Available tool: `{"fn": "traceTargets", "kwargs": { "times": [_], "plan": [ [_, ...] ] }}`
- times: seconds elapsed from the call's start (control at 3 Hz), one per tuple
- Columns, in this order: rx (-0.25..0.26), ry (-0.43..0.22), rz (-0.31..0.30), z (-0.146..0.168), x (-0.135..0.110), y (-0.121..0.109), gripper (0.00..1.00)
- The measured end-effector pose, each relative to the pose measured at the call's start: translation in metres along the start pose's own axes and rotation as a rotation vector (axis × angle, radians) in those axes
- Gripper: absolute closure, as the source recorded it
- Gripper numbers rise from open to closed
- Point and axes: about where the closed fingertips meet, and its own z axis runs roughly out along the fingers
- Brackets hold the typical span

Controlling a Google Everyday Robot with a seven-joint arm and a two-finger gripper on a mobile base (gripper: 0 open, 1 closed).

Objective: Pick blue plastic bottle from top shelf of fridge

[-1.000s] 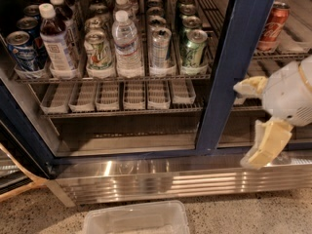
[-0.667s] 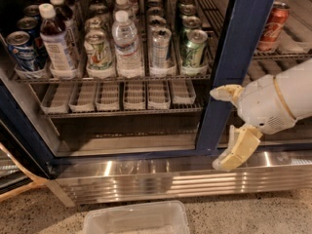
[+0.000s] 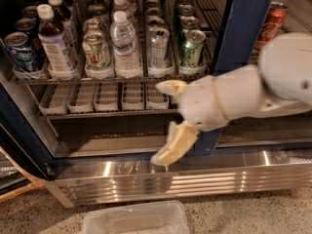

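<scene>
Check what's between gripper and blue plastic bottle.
Camera view: the gripper hangs low right of the blue plastic bottle. Between them stand a green-white can and a clear water bottle, with white trays on the rack below.

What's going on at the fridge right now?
The robot's tool hangs open and empty in front of the large blue-framed drinks fridge, below the grey wire top shelf. The slim clear plastic bottle of dark liquid with a white cap stands untouched near that shelf's left side, up and left of the tool.
</scene>
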Motion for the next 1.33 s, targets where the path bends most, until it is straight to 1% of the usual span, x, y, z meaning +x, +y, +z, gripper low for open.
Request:
{"fn": "traceTargets", "kwargs": {
  "times": [0.33, 0.67, 1.0, 1.33],
  "plan": [
    [-0.036, -0.041, -0.056, 0.041, -0.026, 0.005, 0.0],
    [-0.036, -0.041, -0.056, 0.041, -0.026, 0.005, 0.0],
    [0.002, -0.02, -0.072, 0.048, -0.029, 0.004, 0.0],
    [0.065, 0.04, -0.147, 0.081, -0.047, -0.014, 0.0]
  ]
}}
